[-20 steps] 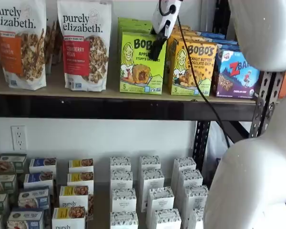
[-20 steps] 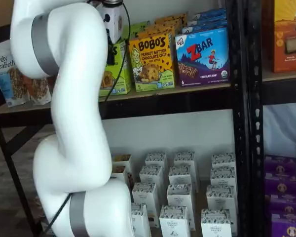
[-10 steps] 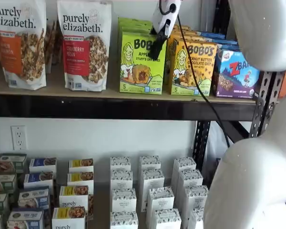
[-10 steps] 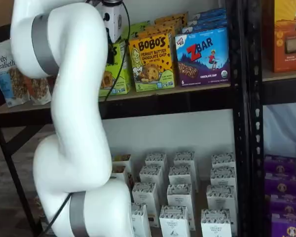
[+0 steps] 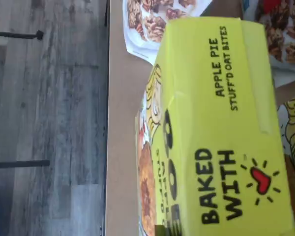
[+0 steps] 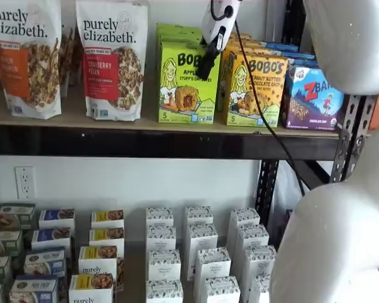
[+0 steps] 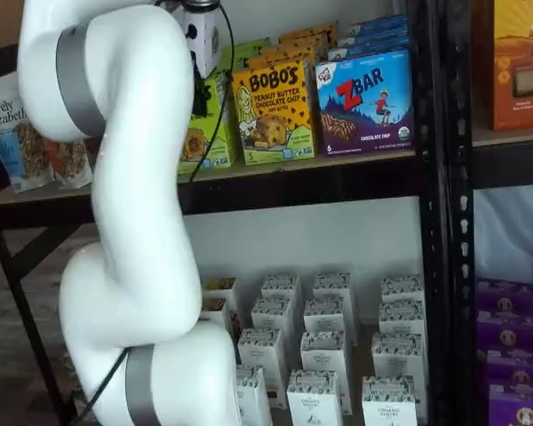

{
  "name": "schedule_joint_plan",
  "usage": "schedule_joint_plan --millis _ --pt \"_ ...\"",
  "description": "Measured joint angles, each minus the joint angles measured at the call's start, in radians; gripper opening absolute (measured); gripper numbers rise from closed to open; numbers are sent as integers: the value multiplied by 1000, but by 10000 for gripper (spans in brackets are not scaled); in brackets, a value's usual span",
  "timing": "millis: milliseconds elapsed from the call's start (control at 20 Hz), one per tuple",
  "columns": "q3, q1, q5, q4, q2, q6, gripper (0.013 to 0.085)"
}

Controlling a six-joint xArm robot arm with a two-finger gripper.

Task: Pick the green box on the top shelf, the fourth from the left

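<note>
The green box (image 6: 183,85) is a lime Bobo's Apple Pie carton standing upright on the top shelf (image 6: 69,117), at the front of a row of like cartons. In both shelf views my gripper (image 6: 206,62) hangs from above at the box's upper right corner. One black finger lies across the carton's front, and no gap shows. My white arm partly hides the green box (image 7: 215,115) and the gripper (image 7: 198,93). The wrist view shows the green box (image 5: 221,128) seen close from above, with no fingers showing.
A yellow-orange Bobo's carton (image 6: 256,88) stands tight against the green box's right side, then a blue ZBar carton (image 6: 312,95). Granola bags (image 6: 112,60) stand to its left. A black cable (image 6: 259,107) trails from the gripper. White cartons (image 6: 199,252) fill the lower shelf.
The gripper has barely shifted at the green box's top corner. The box stands where it was.
</note>
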Motion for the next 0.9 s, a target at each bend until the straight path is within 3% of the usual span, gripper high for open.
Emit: schedule_joint_plan --millis 200,450,900 --pt "5 0 -5 2 -3 0 450" --pt "5 -2 -6 10 -4 -1 330" --pt "-12 -7 29 34 -5 -1 330"
